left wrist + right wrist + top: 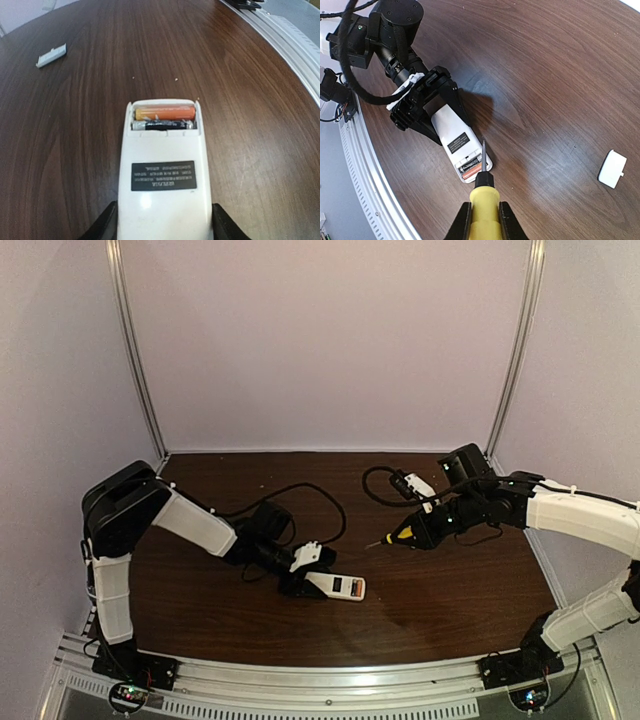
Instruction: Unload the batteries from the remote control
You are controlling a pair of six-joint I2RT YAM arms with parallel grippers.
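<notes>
Evidently prying came next: right hand (pixel 484 220) clamped the screwdriver (pixel 482 197), tip above batteries (pixel 164 112) at remote control's (pixel 162 150) three-o'clock end; left hand (pixel 164 225) straddled it, grip uncertain.

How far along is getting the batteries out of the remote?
Done: battery cover lies off on the table. In hand: left gripper straddles the remote control; right gripper holds the yellow-handled screwdriver, tip near the open compartment. Left: orange battery and black battery both still seated.
</notes>
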